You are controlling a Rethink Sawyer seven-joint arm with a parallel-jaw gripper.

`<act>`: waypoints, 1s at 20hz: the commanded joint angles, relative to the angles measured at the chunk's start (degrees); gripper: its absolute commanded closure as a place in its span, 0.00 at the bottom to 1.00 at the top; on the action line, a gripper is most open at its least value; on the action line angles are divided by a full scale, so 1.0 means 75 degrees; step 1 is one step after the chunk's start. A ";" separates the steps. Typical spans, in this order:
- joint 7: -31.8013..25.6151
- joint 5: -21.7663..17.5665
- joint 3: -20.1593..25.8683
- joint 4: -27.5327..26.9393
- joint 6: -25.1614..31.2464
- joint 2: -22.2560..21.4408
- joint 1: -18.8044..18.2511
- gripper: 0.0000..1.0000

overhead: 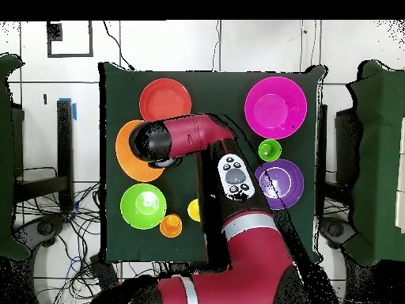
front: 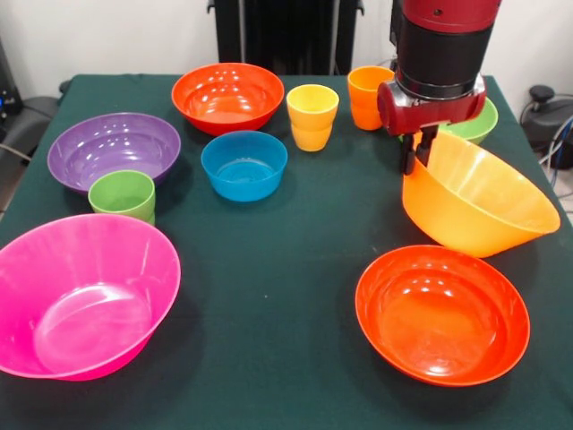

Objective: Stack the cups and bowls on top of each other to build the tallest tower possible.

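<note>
My gripper [front: 418, 150] is shut on the near-left rim of the large light orange bowl [front: 479, 197], which hangs tilted at the right of the table. From above, the arm covers part of this bowl [overhead: 124, 158]. A red-orange bowl [front: 441, 313] lies in front of it and the lime green bowl [front: 477, 125] behind it. The orange cup [front: 368, 97] and yellow cup [front: 312, 116] stand at the back, and the green cup [front: 123, 194] is at the left. Every piece stands alone; no tower shows.
At the left are the pink bowl [front: 81, 296] and the purple bowl [front: 114, 148]. The small blue bowl [front: 243, 164] sits mid-table and a second red-orange bowl [front: 227, 94] at the back. The arm [overhead: 229, 178] crosses the table's middle in the overhead view.
</note>
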 commanded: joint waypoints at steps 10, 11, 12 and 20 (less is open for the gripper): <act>-0.1797 -0.0839 0.0492 -0.0451 0.1360 0.0252 -0.0141 1.00; -0.1806 -0.0843 0.0492 -0.0455 0.1400 0.0246 -0.0152 1.00; -0.1805 -0.0848 0.0489 -0.0460 0.1435 0.0240 -0.0154 1.00; -0.1956 -0.0880 0.0541 -0.0411 0.1439 0.0245 -0.0327 1.00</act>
